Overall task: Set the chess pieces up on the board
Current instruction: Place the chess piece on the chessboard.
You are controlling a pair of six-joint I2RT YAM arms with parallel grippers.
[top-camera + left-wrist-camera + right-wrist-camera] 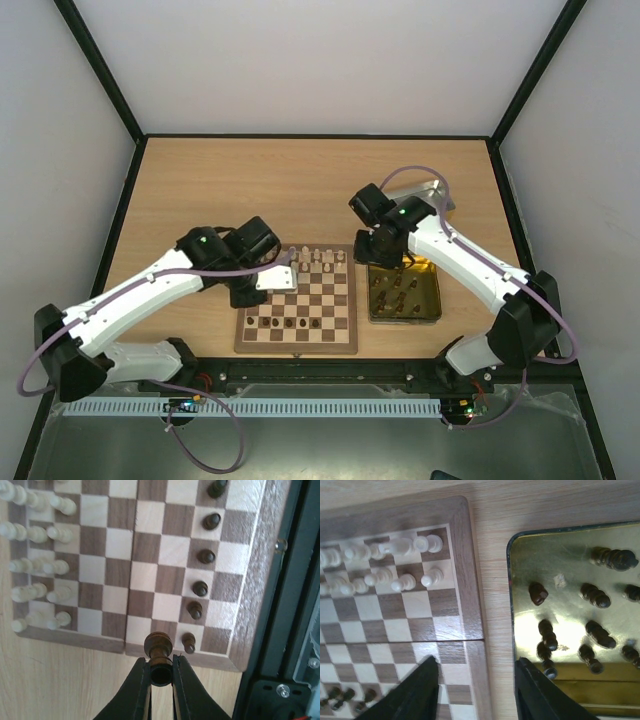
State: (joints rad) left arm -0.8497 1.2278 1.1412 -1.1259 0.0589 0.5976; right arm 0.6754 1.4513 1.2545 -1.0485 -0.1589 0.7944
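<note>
- Chess pieces (pixel 318 260): pale set stood at the board's (pixel 296 345) 12 o'clock side, six dark pawns (pixel 200 587) toward 6; rest lay in gold tin (pixel 509 580) at 3 o'clock.
- My left gripper (pixel 160 672) pinched a dark piece (pixel 158 644) by board's left edge.
- My right gripper (pixel 475 680) hung wide, empty, btwn board & tin.
- Step, I judged: placing dark back rank; next needs setting it upright on corner sq, then release.

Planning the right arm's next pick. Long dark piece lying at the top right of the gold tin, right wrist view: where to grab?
Likely mid-length, from above. The long dark piece lies flat on the gold tin floor, clear of its neighbours, so only top and sides are free. Turn the open right gripper so its fingers close across the long axis.
</note>
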